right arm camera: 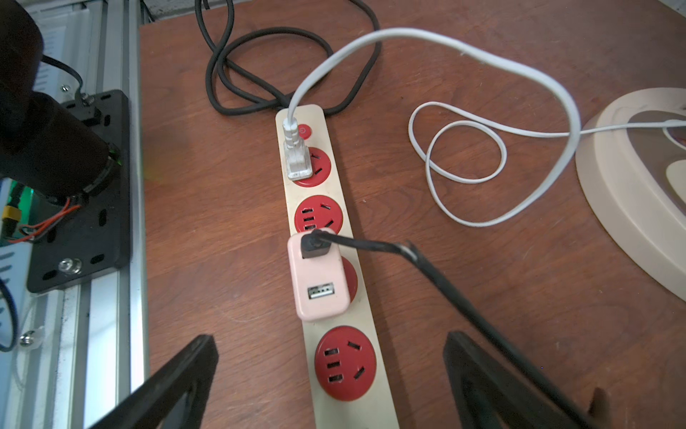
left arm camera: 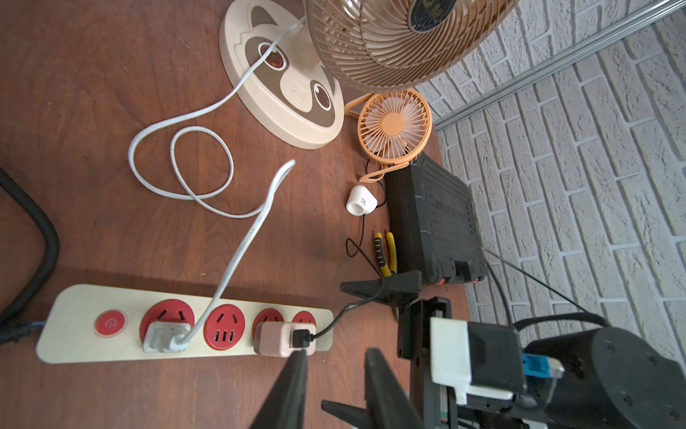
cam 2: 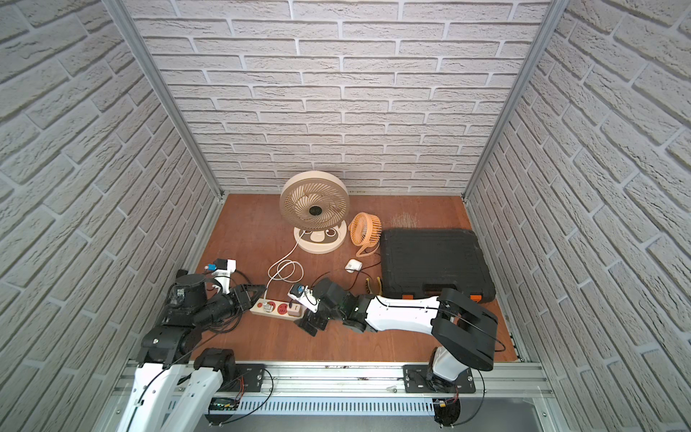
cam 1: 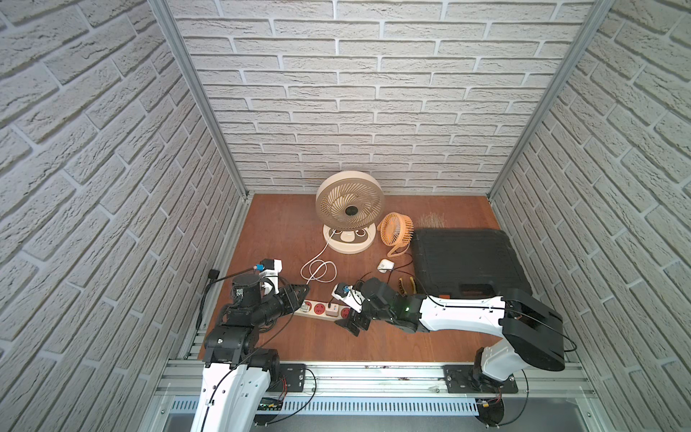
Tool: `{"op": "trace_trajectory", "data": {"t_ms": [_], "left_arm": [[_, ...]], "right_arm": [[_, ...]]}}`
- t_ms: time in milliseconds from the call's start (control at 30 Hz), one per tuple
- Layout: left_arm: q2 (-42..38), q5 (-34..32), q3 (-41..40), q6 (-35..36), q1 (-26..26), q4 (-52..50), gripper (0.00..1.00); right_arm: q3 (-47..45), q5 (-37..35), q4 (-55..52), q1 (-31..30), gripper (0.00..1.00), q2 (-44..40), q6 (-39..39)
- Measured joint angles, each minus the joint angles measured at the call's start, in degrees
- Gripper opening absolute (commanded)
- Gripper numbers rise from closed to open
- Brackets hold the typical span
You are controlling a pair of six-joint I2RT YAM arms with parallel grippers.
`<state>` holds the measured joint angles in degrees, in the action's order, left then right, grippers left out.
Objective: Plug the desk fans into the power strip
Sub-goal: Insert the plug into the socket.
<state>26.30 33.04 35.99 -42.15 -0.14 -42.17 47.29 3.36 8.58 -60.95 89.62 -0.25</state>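
Overhead, power strip (cam 1: 318, 313): lies on the brown table (cam 1: 284, 232) between the two arms in both top views. The desk fan (cam 1: 349, 209) stands well behind it.
Overhead, risk: both arms crowd one short strip. I judge a sideways nudge from either could drag it and strain whatever is plugged in.
Overhead, left gripper (cam 1: 302, 295): at the strip's button end, just beside it.
Overhead, right gripper (cam 1: 351, 322): low at the opposite end.
Left wrist, white plug (left arm camera: 165, 336): sits in the socket next to the red button (left arm camera: 110, 324). I cannot tell whether it is fully home.
Left wrist, risk: if the plug is only part seated, the springy white cord (left arm camera: 235, 260) could lever it out.
Left wrist, left gripper (left arm camera: 336, 356): jaws narrow with a gap showing and nothing in it. One fingertip shows in front of the pink adapter (left arm camera: 278, 340); how near it is I cannot tell.
Right wrist, risk: the black cable (right arm camera: 363, 245) from the adapter runs toward one finger and could snag on a pull-away.
Right wrist, right gripper (right arm camera: 332, 340): jaws spread wide and empty, either side of the strip's last socket (right arm camera: 345, 362) and apart from it.
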Motion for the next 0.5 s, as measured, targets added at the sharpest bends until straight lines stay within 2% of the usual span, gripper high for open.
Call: {"op": "trace_trajectory", "data": {"t_ms": [133, 300, 500], "left_arm": [[1.18, -1.86, -0.52, -0.7, -4.22, 0.24, 0.12], [3.65, -5.81, -3.13, -2.1, -10.29, 1.53, 0.05], [6.19, -10.82, -5.22, -3.8, -15.47, 4.15, 0.0]], "right_arm": [[-0.55, 3.15, 0.33, 0.66, 1.0, -1.66, 3.04], [2.82, 6.32, -2.21, 2.01, 1.0, 0.96, 3.91], [6.58, 7.72, -4.15, 2.86, 0.84, 6.16, 3.45]]}}
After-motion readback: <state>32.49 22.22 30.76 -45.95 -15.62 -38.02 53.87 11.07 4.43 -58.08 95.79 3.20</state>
